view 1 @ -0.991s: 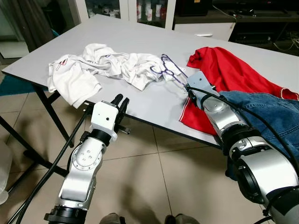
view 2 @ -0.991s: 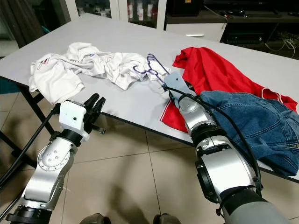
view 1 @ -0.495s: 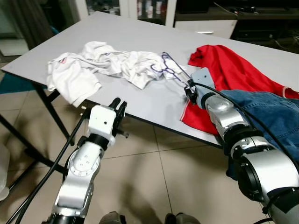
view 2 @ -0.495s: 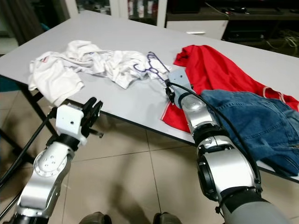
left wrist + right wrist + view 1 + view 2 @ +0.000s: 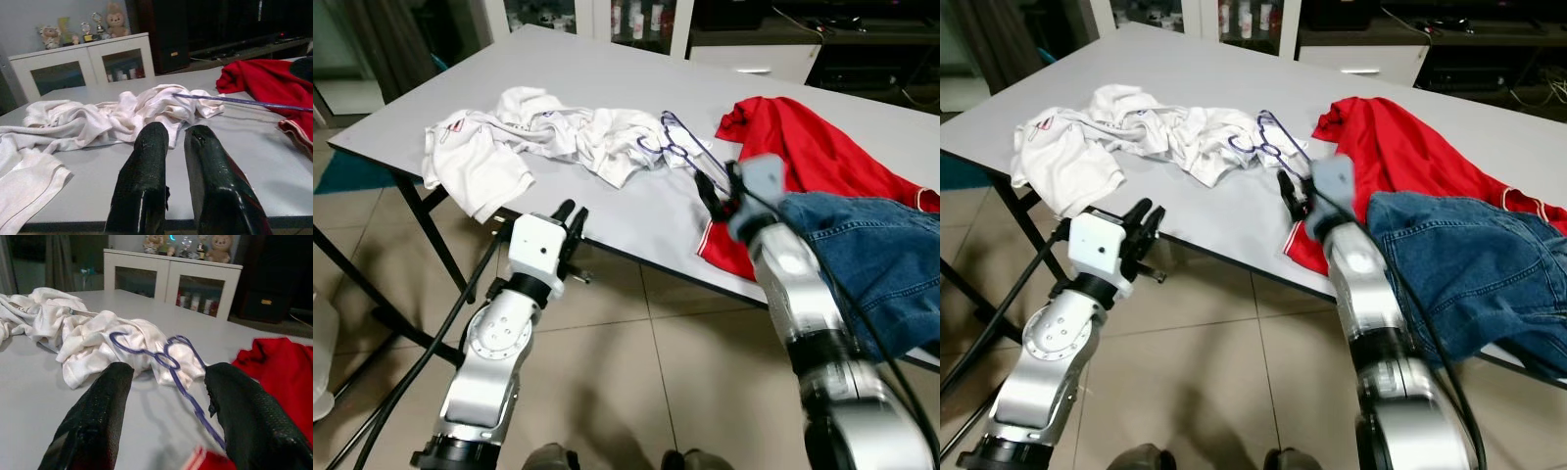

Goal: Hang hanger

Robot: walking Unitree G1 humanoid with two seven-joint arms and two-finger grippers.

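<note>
While the left gripper point(image 5: 168, 183) is idling nearly closed and empty, the right gripper point(image 5: 164, 428) is hovering wide open over the purple hanger point(image 5: 168, 363) on the tabletop point(image 5: 607, 88)

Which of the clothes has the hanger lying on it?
The white shirt. The purple hanger rests on its crumpled end; the hanger's other end reaches over the red shirt, and only the jeans lie apart from it.

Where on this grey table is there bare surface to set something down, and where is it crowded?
Bare: the far stretch of the grey table behind the clothes, and the near edge between the crumpled white shirt and the red shirt. Crowded: the middle, where the purple wire hanger lies against the white shirt with the open right gripper before it, and the right, under the blue denim jacket.
</note>
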